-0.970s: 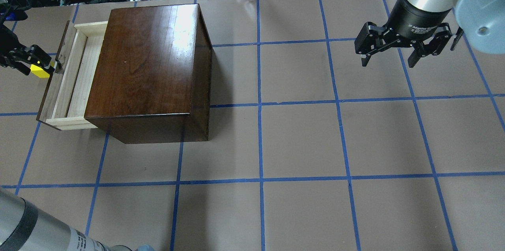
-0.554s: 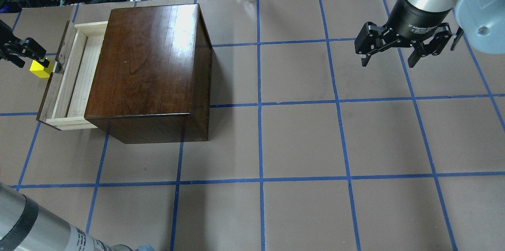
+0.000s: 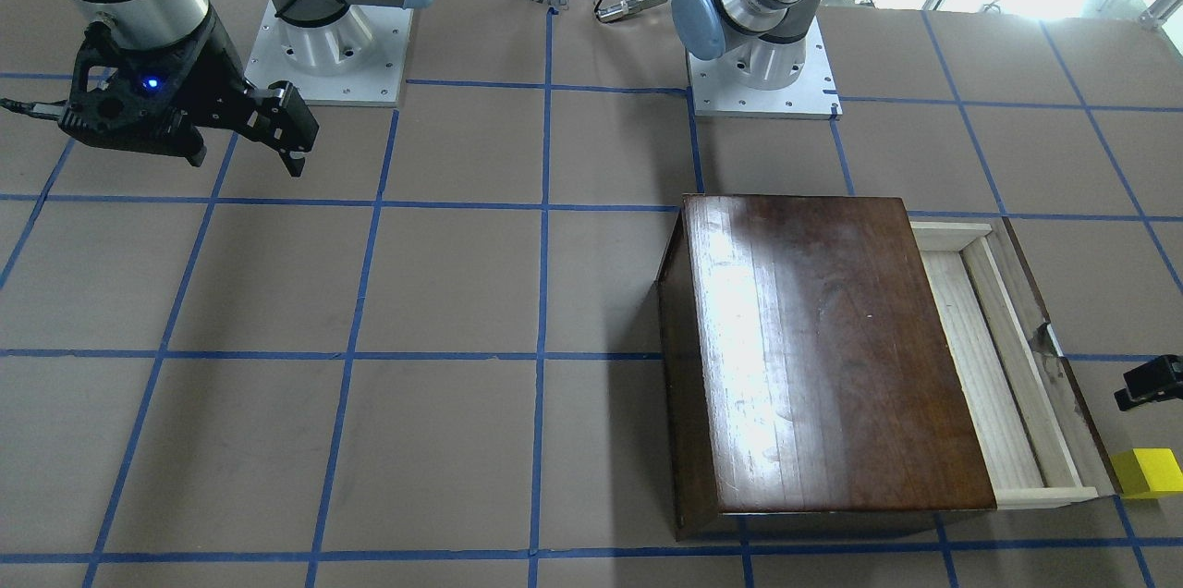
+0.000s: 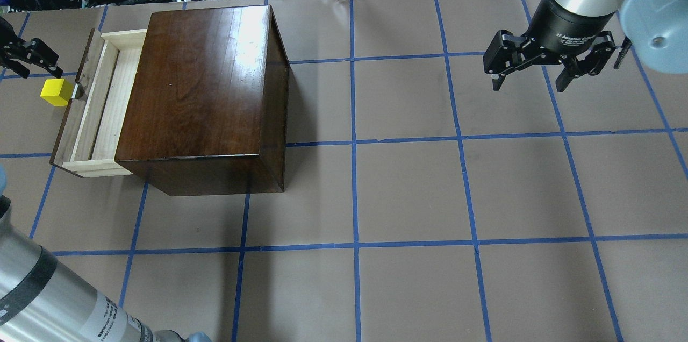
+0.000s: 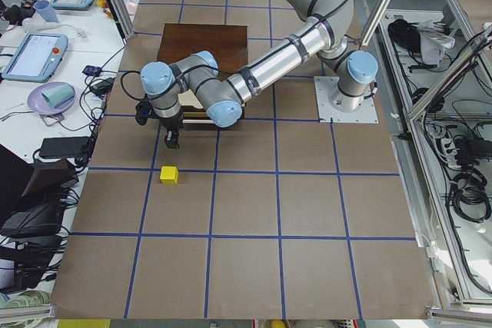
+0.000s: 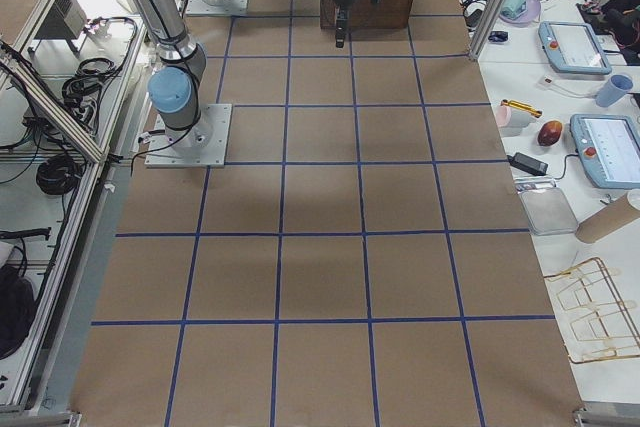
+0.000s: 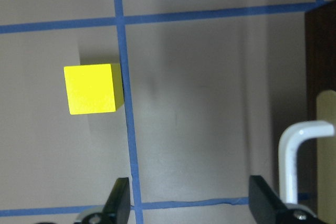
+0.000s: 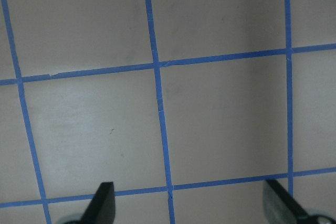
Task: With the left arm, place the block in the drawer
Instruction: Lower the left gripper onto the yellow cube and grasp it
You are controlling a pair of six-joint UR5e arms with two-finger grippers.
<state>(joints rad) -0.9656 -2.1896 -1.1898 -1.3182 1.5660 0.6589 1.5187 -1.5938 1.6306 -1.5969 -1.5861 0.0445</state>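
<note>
The block [image 4: 56,92] is lying on the table [image 4: 408,191], just outside the dark front panel [image 4: 70,116] of the open drawer [image 4: 102,100]. In the overhead view it is sitting at 9 o'clock of the drawer, with no bare table showing between it and the white handle [image 7: 299,145]. The left arm [image 5: 254,74] is hanging the left jaws wide open and empty at about 11 o'clock of the block. The right jaws are also spread and holding nothing, well apart at 3 o'clock. So the placing is looking unfinished. The next move is probably calling for a grasp, a lift over the front panel and a release inside the drawer. 1 second ago the block was partly hidden by the left jaws; since then they have been drawing away toward 12 o'clock.
</note>
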